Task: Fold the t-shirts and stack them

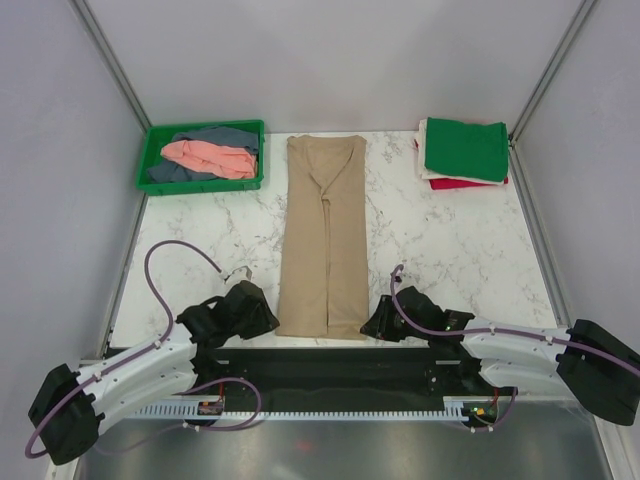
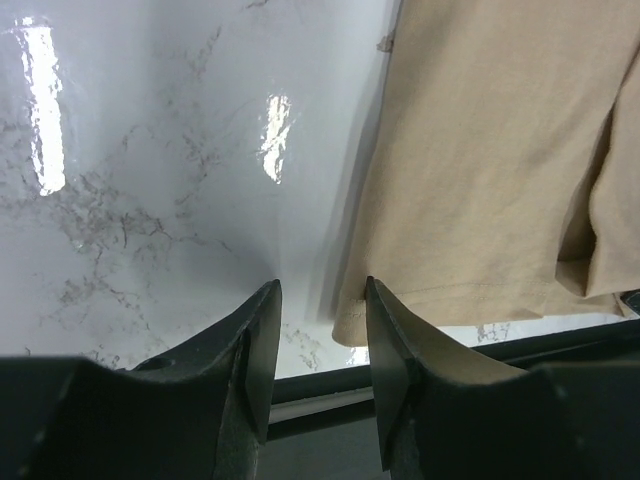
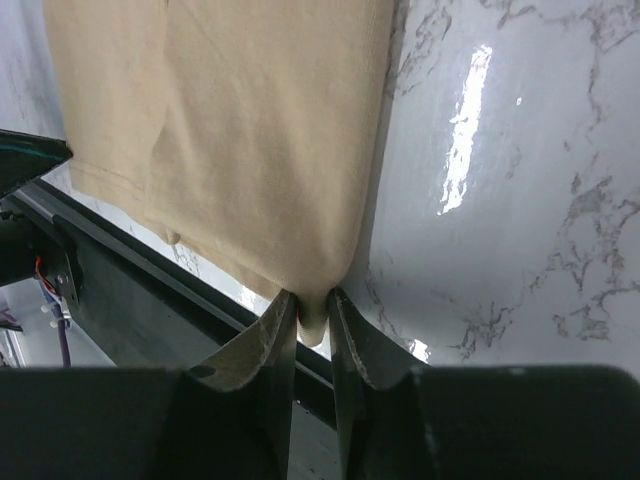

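I get even, bright overhead light in the top view, with soft shadows only. On both wrist cameras the glossy marble bench [image 2: 150, 200] throws back hard white streaks of glare, blown out. The tan t-shirt [image 2: 480, 150] lays a faint grey shadow along its edge. My left pincer [image 2: 322, 285] and right pincer [image 3: 312, 295] sit dark, close and slightly soft at the frame bottom.

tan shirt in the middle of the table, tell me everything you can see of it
The tan t-shirt is soft plain beige cloth, folded lengthwise into a long narrow strip, its side flaps meeting down the middle. It lies flat on the marble table, hem at the near edge. The right gripper pinches its near right corner; the left gripper stands open at its near left corner.
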`<control>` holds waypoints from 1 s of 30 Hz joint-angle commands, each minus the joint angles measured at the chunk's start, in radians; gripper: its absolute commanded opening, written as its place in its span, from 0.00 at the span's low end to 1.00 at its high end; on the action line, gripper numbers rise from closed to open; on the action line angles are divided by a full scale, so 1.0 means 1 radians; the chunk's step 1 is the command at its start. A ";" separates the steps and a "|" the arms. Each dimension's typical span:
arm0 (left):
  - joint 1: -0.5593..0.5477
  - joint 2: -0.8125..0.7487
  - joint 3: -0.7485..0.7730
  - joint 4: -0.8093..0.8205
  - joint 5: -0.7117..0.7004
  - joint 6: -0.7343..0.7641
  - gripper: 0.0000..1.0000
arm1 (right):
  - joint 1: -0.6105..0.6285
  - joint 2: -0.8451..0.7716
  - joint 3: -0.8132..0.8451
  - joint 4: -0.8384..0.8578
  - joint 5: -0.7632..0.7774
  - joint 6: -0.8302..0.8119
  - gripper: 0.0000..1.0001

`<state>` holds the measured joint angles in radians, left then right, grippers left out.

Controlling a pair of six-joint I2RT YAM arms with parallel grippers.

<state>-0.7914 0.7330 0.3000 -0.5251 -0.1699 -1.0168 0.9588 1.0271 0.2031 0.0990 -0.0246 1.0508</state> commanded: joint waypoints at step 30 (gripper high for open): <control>-0.268 0.029 0.126 -0.018 -0.016 -0.146 0.02 | 0.041 -0.226 0.113 -0.462 0.094 -0.086 0.00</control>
<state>-1.0161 0.7433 0.3443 -0.4908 -0.1329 -1.0935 0.9855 0.8783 0.2283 -0.1429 0.0277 0.9985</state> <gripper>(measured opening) 0.030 0.010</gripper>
